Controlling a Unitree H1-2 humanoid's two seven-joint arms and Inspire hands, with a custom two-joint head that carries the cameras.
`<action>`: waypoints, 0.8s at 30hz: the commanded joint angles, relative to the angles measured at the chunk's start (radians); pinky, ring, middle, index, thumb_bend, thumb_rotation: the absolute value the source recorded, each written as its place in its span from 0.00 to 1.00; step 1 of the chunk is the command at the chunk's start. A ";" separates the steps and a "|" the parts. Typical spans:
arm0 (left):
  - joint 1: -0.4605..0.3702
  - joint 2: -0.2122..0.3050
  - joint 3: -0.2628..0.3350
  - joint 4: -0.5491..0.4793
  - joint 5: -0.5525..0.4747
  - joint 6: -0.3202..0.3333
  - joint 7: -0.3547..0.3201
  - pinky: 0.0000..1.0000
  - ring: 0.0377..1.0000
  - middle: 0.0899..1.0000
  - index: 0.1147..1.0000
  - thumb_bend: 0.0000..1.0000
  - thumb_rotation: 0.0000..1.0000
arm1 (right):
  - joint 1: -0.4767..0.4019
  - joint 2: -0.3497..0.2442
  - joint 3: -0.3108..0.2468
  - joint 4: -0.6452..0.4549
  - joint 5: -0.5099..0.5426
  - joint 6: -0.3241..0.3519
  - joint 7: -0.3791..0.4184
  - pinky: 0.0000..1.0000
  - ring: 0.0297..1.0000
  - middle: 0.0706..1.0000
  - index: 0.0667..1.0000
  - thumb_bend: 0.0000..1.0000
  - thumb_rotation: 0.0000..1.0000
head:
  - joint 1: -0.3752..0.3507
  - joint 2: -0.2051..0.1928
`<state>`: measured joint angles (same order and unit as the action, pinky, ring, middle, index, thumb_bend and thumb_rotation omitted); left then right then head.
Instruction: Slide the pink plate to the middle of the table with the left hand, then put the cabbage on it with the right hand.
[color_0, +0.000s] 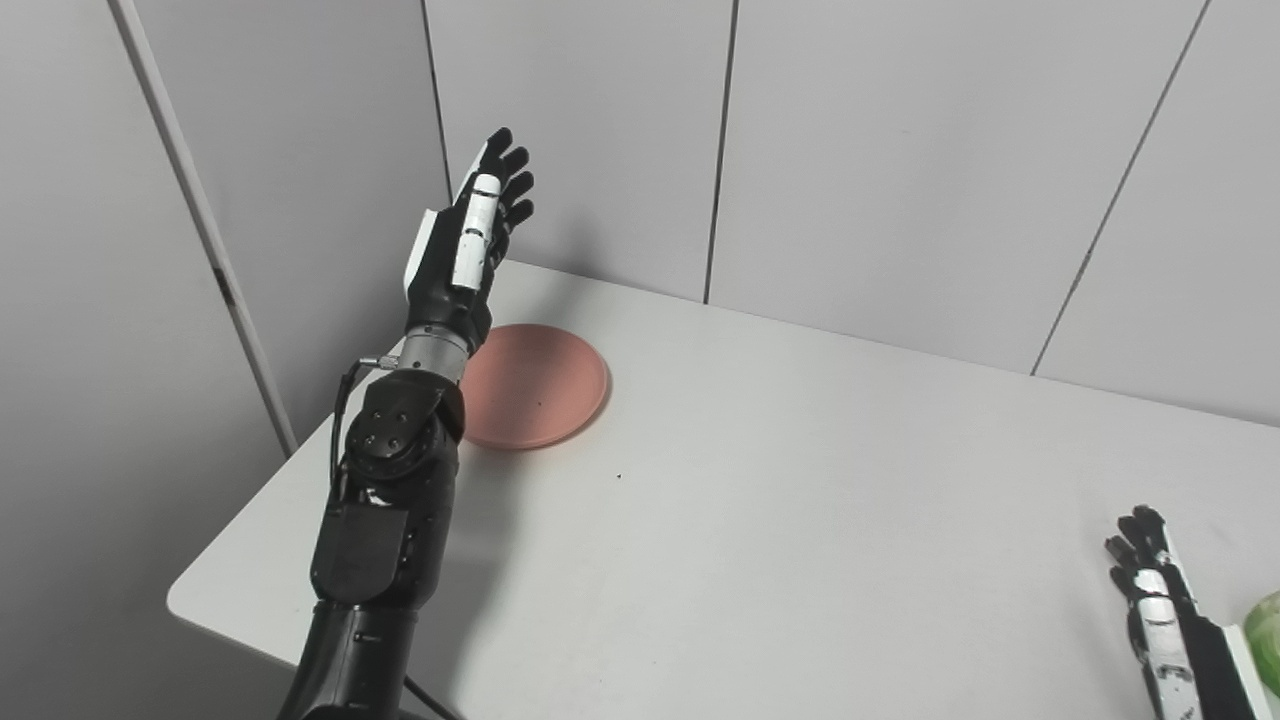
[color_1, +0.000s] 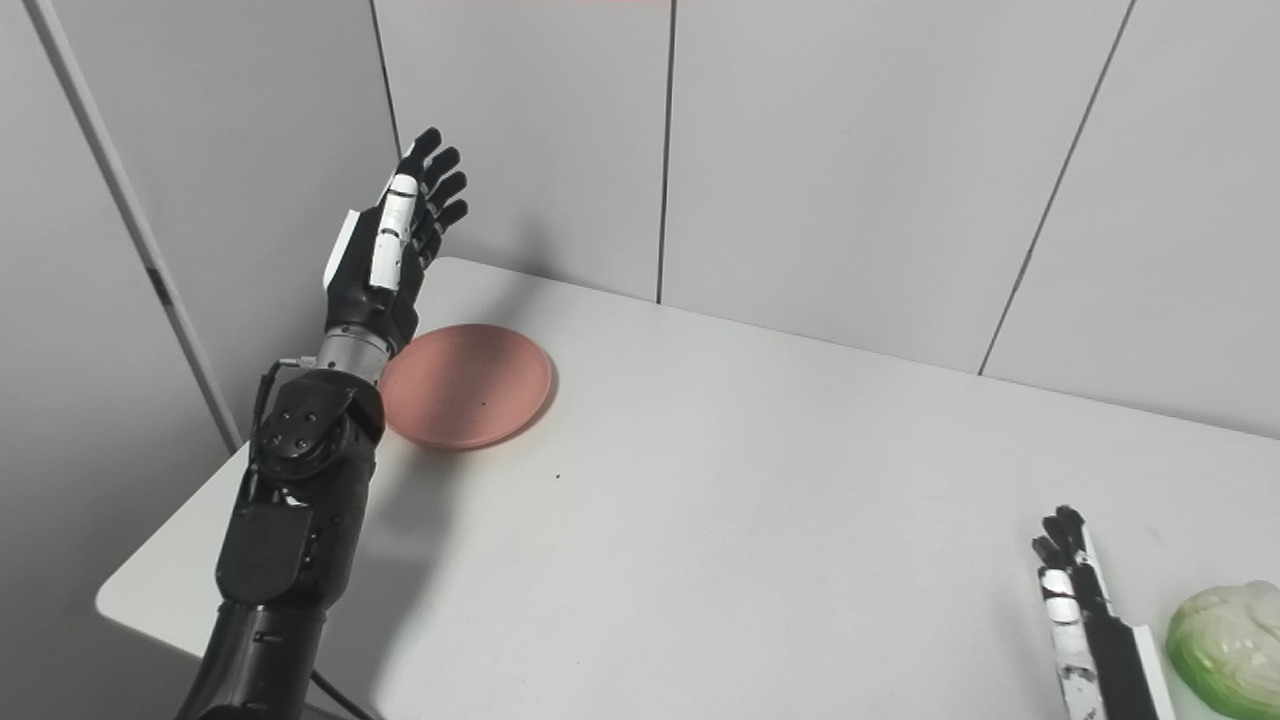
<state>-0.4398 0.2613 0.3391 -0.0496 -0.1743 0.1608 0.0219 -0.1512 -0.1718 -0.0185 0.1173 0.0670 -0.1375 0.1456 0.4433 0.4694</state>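
Observation:
The pink plate (color_0: 535, 385) lies flat on the white table (color_0: 800, 500) near its far left corner. My left hand (color_0: 470, 240) is raised above the plate's left side, fingers stretched up and apart, holding nothing. Its wrist and forearm cover the plate's left rim. My right hand (color_1: 1075, 600) rests low at the table's near right, fingers straight and apart, empty. The pale green cabbage (color_1: 1228, 635) sits just right of that hand, apart from it; only its edge shows in the left eye view (color_0: 1268, 640).
Grey wall panels (color_0: 900, 150) stand close behind the table's far edge. The table's left corner edge (color_0: 185, 600) is near my left forearm. A small dark speck (color_0: 618, 475) lies on the tabletop right of the plate.

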 joint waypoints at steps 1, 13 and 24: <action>-0.061 0.036 0.014 -0.007 -0.018 -0.016 0.013 0.95 0.96 0.96 0.94 0.42 1.00 | 0.044 -0.002 -0.005 0.046 0.008 -0.011 0.007 1.00 0.98 0.99 1.00 0.30 1.00 | 0.000 0.001; -0.060 0.111 0.061 0.091 -0.028 -0.049 0.006 0.97 0.98 0.98 0.97 0.43 1.00 | 0.048 -0.005 -0.005 0.030 0.012 0.001 0.005 1.00 0.98 0.99 1.00 0.30 1.00 | 0.009 0.005; -0.064 0.139 0.102 0.217 -0.060 -0.084 0.007 0.97 0.95 0.95 0.93 0.42 0.99 | 0.049 -0.008 -0.007 0.028 0.021 0.006 0.009 1.00 0.99 0.99 1.00 0.31 1.00 | 0.015 0.008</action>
<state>-0.4613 0.3610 0.4279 0.1687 -0.2178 0.1215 0.0242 -0.1481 -0.1757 -0.0190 0.1117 0.0785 -0.1363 0.1462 0.4602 0.4771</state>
